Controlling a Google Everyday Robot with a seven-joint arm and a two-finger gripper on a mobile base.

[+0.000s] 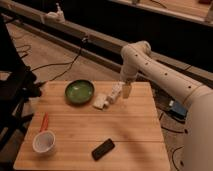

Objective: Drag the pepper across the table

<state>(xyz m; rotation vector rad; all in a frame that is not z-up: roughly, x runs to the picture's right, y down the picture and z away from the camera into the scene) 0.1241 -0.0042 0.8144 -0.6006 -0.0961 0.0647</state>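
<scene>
The pepper (pixel 44 121) is a slender red-orange item lying at the left edge of the light wooden table (pixel 125 130), just above the white cup (pixel 43 142). My gripper (pixel 121 91) hangs from the white arm (pixel 150 67) over the far right of the table, next to a white crumpled item (pixel 102 101). It is far from the pepper, across the table to the right.
A green bowl (pixel 79 91) sits at the far left of the table. A black phone-like block (pixel 103 149) lies near the front edge. A dark chair (pixel 12 90) stands left of the table. Cables run on the floor behind.
</scene>
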